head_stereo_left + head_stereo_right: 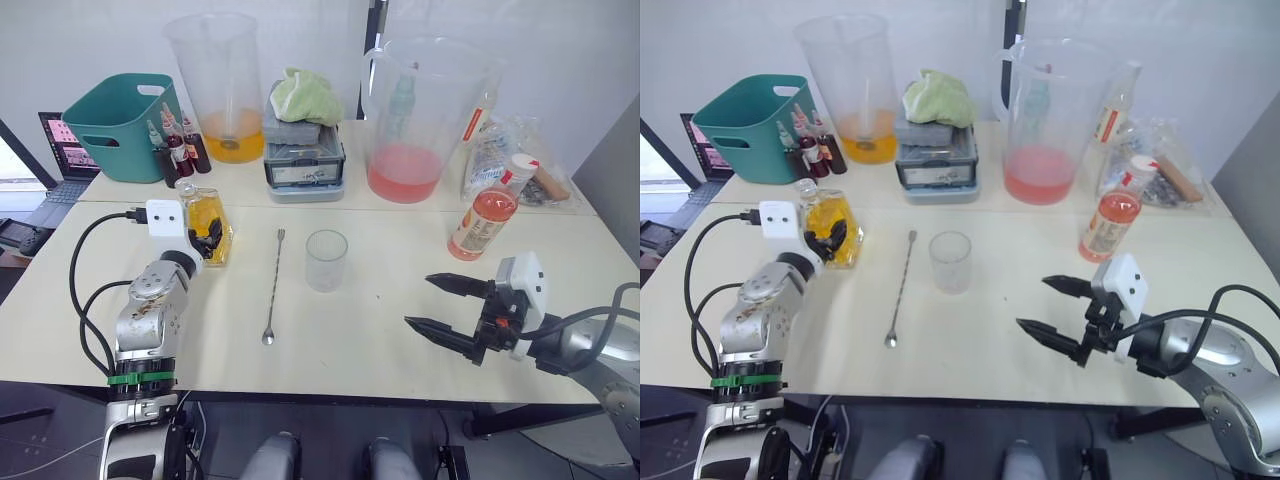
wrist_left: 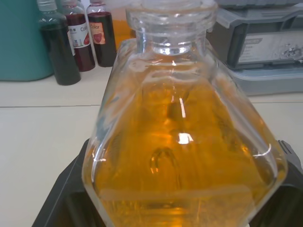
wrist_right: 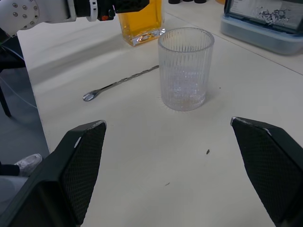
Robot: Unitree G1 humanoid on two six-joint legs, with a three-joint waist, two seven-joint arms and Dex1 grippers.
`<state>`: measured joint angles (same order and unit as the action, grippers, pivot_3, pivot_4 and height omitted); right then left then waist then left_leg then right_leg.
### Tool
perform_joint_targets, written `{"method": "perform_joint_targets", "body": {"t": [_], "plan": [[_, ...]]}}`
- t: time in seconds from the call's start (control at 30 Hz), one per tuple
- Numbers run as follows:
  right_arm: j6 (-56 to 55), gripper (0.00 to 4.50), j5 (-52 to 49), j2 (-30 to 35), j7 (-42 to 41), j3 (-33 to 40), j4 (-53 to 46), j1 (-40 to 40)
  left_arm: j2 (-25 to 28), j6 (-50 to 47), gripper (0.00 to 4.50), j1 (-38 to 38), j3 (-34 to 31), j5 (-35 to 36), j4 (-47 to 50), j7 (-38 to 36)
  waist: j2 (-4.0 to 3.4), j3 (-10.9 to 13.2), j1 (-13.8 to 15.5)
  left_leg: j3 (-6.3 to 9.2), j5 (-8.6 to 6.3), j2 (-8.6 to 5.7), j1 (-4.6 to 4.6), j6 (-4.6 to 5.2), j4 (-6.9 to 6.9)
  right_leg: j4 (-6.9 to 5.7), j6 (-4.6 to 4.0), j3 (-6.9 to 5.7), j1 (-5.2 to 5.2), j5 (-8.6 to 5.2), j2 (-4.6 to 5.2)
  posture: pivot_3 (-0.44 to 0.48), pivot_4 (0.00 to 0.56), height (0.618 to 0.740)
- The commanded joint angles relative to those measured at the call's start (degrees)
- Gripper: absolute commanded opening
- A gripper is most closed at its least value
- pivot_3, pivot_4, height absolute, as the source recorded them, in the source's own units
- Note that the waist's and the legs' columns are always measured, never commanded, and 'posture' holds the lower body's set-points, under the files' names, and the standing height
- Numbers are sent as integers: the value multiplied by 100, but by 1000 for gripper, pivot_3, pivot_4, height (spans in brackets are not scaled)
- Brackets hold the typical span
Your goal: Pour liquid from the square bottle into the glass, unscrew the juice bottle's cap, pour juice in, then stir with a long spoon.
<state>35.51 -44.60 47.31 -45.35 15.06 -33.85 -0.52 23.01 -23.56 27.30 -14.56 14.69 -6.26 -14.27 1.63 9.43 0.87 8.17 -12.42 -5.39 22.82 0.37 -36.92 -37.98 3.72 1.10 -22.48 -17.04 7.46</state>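
The left gripper (image 1: 209, 240) has its jaws closed around the square bottle (image 1: 207, 220), which stands upright on the bench (image 1: 380, 340) at its left side. The right gripper (image 1: 440, 305) hovers with jaws spread wide, aimed at the glass (image 1: 326, 260) but apart from it. The long spoon (image 1: 273, 287) lies flat between bottle and glass.

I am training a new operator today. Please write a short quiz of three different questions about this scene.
1. True or false: the glass already holds pink juice.
2. Which end effector is at the square bottle? A. left B. right
3. What lies on the table between the square bottle and the glass?

Key:
1. False; it looks empty.
2. A; its fingers are on both sides of the bottle, while the right one is open over bare table.
3. The long spoon.
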Motion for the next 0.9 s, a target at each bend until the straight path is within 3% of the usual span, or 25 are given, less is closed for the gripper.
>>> {"method": "perform_joint_targets", "body": {"t": [0.03,0.2,0.33,0.47,0.7,0.9], "plan": [[-56,4500,-24,-28,55,90,-182,64,496,679,2793,111,-433,526,285,-1034,4,2,-16,0,0,0,4,0,0,0,-1,0,-5,0,0,0,150,740],[-95,4500,10,-42,23,44,-64,148,1356,621,2793,51,-599,1394,74,-3098,26,15,-58,1,6,4,62,-9,-7,-11,-17,-2,-76,17,-5,0,150,740],[-90,4500,35,-53,-1,32,-34,182,1508,614,2793,68,-575,1531,-56,-3488,25,15,-63,0,4,2,55,-6,-6,-6,-16,0,-69,20,-2,0,150,740],[-115,4500,116,2,-164,-70,224,411,2066,-230,2793,-79,17,2167,273,-5404,36,22,-85,1,5,5,59,-6,-7,-6,-15,-3,-71,20,-6,0,150,740],[-114,4500,187,-38,-181,-12,261,454,2145,-843,2793,-221,662,2480,1104,-6216,36,22,-113,2,4,7,57,-5,-6,-8,-15,-1,-70,20,-6,0,150,740],[-16,4500,104,-26,-109,88,115,358,1514,-281,2793,146,1468,2085,1469,-6332,36,22,-107,-1,5,7,53,-5,-8,-10,-16,1,-67,20,-6,0,150,740]]}}
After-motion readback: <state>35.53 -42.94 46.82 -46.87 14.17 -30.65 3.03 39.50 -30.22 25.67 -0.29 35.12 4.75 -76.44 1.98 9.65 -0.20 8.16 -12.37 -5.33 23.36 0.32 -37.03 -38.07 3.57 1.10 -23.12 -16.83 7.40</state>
